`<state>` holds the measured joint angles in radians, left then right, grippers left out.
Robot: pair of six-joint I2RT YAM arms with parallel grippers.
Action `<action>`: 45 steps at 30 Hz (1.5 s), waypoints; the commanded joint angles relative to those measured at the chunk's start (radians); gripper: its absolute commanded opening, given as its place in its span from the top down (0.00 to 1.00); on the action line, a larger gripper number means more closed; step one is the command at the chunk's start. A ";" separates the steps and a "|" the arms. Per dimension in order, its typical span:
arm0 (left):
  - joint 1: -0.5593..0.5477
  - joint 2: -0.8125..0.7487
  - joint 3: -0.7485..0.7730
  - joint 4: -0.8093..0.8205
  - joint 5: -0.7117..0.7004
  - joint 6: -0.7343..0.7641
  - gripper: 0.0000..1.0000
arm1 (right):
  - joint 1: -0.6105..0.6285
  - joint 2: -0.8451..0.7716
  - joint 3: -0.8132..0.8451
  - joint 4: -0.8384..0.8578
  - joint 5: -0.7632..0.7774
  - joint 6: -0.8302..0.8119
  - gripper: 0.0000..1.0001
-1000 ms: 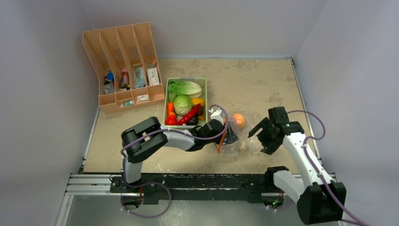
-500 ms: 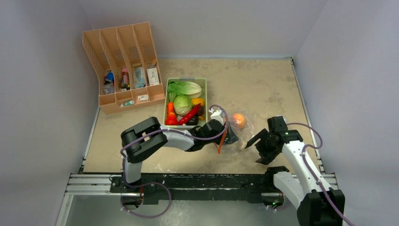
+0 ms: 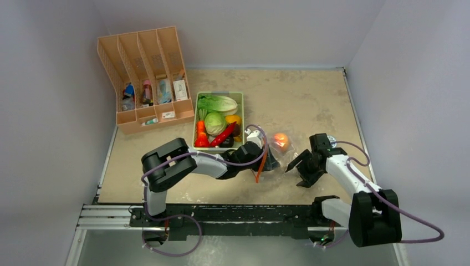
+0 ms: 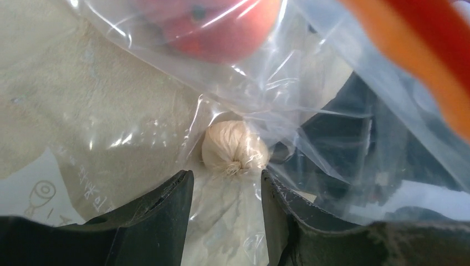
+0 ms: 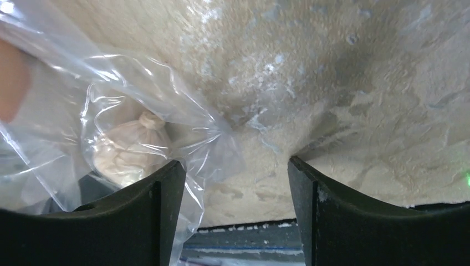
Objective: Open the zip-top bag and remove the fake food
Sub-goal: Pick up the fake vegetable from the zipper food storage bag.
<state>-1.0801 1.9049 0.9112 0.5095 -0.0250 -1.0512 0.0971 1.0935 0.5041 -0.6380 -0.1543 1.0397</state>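
The zip-top bag (image 3: pixel 281 157), a crinkly clear plastic pouch with an orange-red zip strip (image 3: pixel 258 168), lies on the sandy table (image 3: pixel 310 100) at the centre of the top view, between the two arms and just lower right of the pale-green plastic tray (image 3: pixel 220 92).

The strip hangs loose beside the left gripper (image 4: pixel 224 185), so the mouth looks at least partly open. That claw stands about half apart. Bag film lies between and over its fingers, with no firm pinch to be seen.

Two pieces are inside the bag. The round orange-pink toy peach (image 3: pixel 281 141) sits at its upper end. The small knotted beige piece (image 4: pixel 233 149) sits near its lower right corner, just ahead of the left fingers.

The right gripper (image 5: pixel 233 166) is low over the table at the bag's lower right corner. Its jaws are wide apart and hold nothing, and the corner film lies against one finger.

The pale-green toy cabbage (image 3: pixel 215 123), red chili (image 3: pixel 223 134) and orange carrot (image 3: pixel 201 136) lie in the tray, outside the bag. I judge the task still early, with the peach and the beige piece left to take out.
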 commanded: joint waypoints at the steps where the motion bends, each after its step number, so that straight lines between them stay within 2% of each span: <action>1: 0.003 -0.052 -0.041 0.009 -0.004 0.024 0.52 | 0.000 0.056 -0.007 0.088 0.003 -0.050 0.29; 6: 0.005 -0.021 -0.017 -0.093 -0.042 0.075 0.50 | 0.000 0.065 -0.005 0.098 -0.004 -0.030 0.28; 11: 0.003 -0.036 -0.062 0.078 0.025 0.073 0.47 | 0.000 0.075 0.033 0.081 0.068 -0.074 0.28; 17: 0.006 -0.022 -0.040 0.071 0.025 0.082 0.47 | 0.000 0.070 0.092 0.032 0.175 -0.091 0.28; 22: 0.011 -0.056 -0.077 0.102 -0.053 0.038 0.48 | 0.000 0.002 0.098 0.036 0.162 -0.081 0.27; 26: 0.015 -0.075 -0.084 0.103 -0.092 0.032 0.49 | 0.000 -0.005 0.082 0.108 0.110 -0.132 0.27; 30: 0.019 -0.044 -0.038 0.068 -0.119 0.021 0.49 | -0.001 0.038 0.054 0.205 0.037 -0.174 0.26; 32: 0.019 -0.035 -0.029 0.071 -0.123 0.019 0.49 | 0.000 0.080 0.075 0.255 0.018 -0.267 0.26; 42: 0.021 -0.012 -0.024 0.104 -0.131 -0.006 0.49 | 0.000 0.155 0.074 0.258 0.047 -0.374 0.26; 45: 0.020 0.006 -0.005 0.125 -0.124 -0.008 0.46 | 0.000 0.158 0.056 0.295 -0.002 -0.383 0.26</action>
<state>-1.0668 1.8900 0.8532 0.5613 -0.1356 -1.0401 0.0978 1.2304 0.5739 -0.3946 -0.1345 0.7197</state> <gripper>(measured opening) 0.520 0.736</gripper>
